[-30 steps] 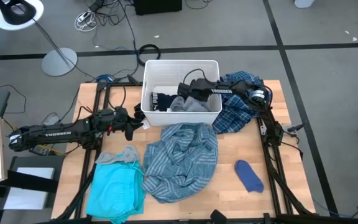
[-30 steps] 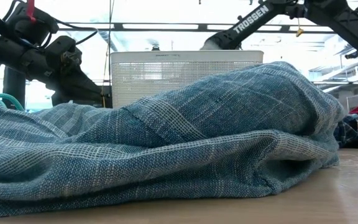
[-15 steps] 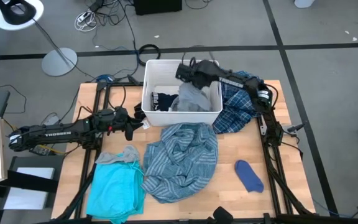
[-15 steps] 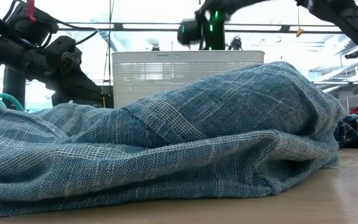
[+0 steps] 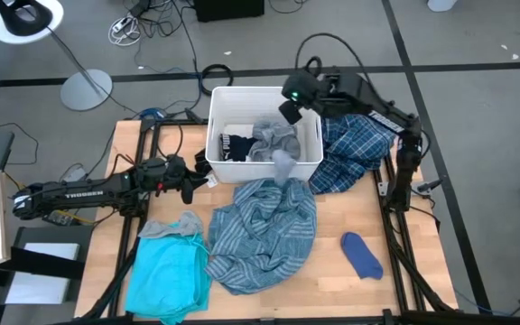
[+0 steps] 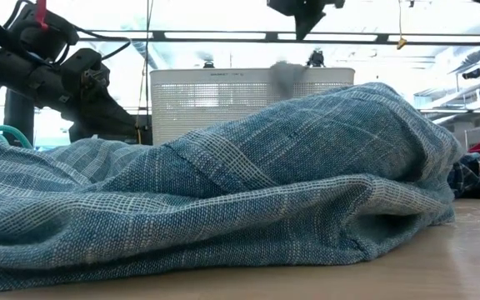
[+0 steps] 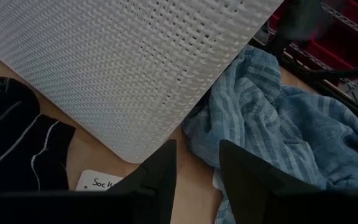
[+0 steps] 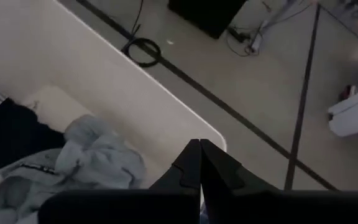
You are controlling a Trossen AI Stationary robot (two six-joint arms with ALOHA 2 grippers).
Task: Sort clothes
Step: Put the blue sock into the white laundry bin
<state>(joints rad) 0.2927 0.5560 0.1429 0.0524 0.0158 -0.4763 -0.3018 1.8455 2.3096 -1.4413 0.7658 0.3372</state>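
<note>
White plastic makes up the bin (image 5: pixel 217 126) you see at the top middle of the high view. Inside it lie a grey top (image 5: pixel 273 140) and a small dark striped piece (image 5: pixel 236 146), and part of the grey top hangs over the bin's front wall. Your right gripper (image 5: pixel 289 109) is up in the air over the bin's back right corner, with its two fingers pressed together and nothing in them. In the right wrist view you can see those fingers (image 8: pixel 197 165) touching each other above the bin and the grey top. Your left gripper (image 5: pixel 197 180) waits low at the left of the picture, just beside the bin's front left corner. Its fingers (image 7: pixel 160 171) stand a little apart and hold nothing. In front of the bin, in the middle of the table (image 5: pixel 422 262), lies the big striped shirt (image 5: pixel 264 230); it fills most of the low view. A turquoise top (image 5: pixel 165 275) lies at the lower left, with a bit of grey cloth (image 5: pixel 177 226) at its top edge. The plaid shirt (image 5: pixel 350 153) lies just right of the bin. A small blue piece (image 5: pixel 361 255) lies alone at the lower right.
</note>
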